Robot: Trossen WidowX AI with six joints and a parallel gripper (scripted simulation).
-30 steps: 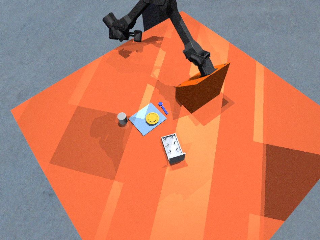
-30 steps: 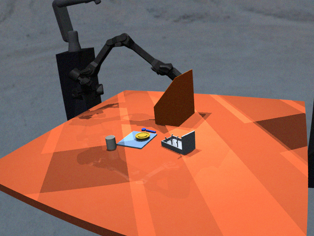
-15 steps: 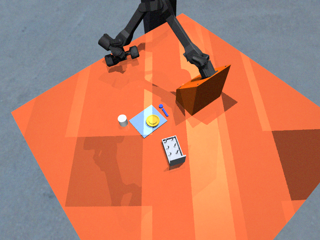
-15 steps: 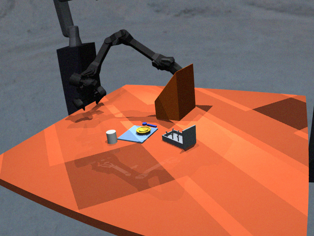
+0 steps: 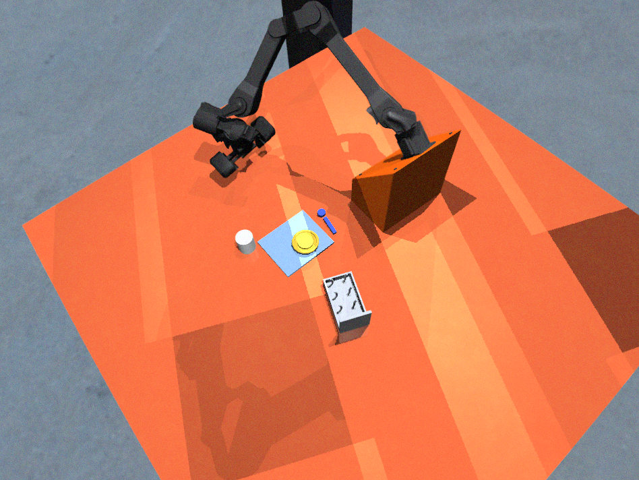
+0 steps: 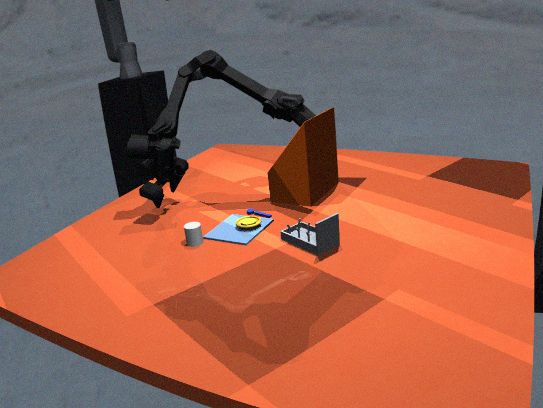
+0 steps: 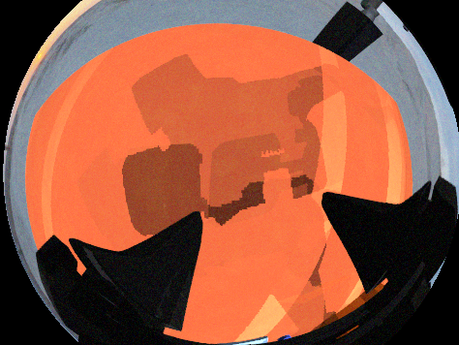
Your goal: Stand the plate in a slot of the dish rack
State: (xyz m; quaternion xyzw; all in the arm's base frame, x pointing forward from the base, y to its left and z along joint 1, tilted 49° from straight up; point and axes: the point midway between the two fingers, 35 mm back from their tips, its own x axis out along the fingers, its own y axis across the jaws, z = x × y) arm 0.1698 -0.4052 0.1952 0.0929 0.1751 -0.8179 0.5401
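A yellow round plate lies flat on a light blue mat. The grey-white dish rack stands to the right of the mat, with short curved rails inside and a tall panel at one end; its slots hold nothing. My gripper is open and empty. It hangs low over the table on the arm's side, behind and to the left of the plate and well apart from it. The wrist view shows bare orange table between the fingers; the plate does not show there.
A white cylinder stands left of the mat. A blue spoon-like thing lies beside the mat's back right edge. A tall orange wedge-shaped block stands at the back right.
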